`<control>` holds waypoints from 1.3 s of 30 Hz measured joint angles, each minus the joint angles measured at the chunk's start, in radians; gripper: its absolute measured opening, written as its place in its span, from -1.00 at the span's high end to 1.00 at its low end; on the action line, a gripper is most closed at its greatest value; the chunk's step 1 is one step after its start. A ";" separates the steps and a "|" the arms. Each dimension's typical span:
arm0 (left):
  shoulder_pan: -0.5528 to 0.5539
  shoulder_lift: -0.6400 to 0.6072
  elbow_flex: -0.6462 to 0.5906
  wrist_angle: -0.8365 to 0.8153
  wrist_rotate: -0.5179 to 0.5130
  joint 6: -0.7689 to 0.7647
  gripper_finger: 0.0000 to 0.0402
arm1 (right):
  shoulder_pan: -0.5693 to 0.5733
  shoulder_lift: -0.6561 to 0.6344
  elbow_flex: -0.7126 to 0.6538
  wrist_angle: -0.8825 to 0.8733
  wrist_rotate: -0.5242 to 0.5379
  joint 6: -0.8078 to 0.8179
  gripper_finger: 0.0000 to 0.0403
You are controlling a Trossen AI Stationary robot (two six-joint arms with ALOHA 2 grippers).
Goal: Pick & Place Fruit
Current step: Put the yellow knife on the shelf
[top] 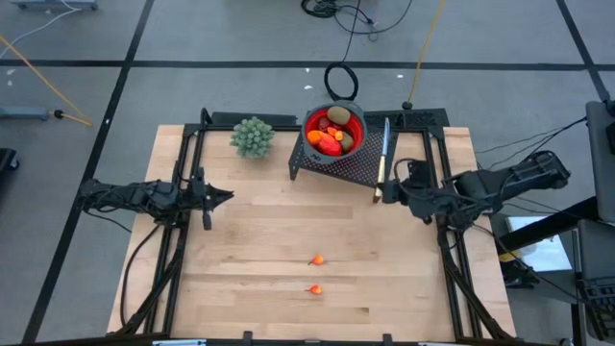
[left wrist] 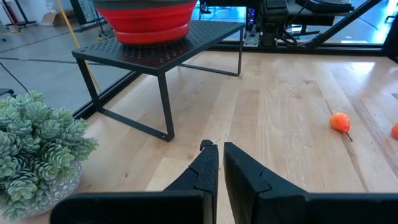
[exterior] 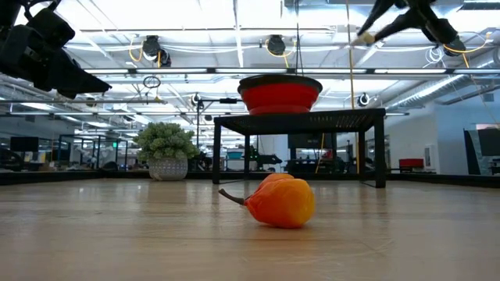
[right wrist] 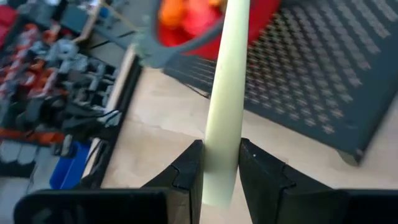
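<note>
Bench (top: 250,240): wire rack (top: 351,168) at 12 o'clock, bearing a bowl (top: 357,135) with fruit (top: 330,142) in it; potted bunch (top: 253,136) just beside the rack, at 11 o'clock. Two small fruit bits (top: 315,259) lie near centre toward 6 o'clock, one behind the other. Knife (top: 383,159) along the rack's 3 o'clock edge, in the right pincer (top: 384,192); left pincer (top: 226,195) at 9 o'clock.

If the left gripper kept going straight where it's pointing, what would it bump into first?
Probably nothing nearby: the left gripper, jaws shut, points across bare table. The black rack sits off to one side, the small orange fruit to the other. Depth is unclear.
</note>
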 joint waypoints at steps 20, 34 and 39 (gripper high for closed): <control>0.000 0.000 0.000 0.000 0.000 0.000 0.87 | -0.371 0.096 0.000 -0.073 -0.340 0.044 0.61; 0.000 0.000 0.000 0.000 0.000 0.002 0.87 | -0.533 0.177 0.000 0.000 -0.500 -0.034 0.61; 0.000 0.000 0.000 0.000 0.000 0.003 0.87 | -0.552 0.207 0.000 0.001 -0.519 -0.047 0.61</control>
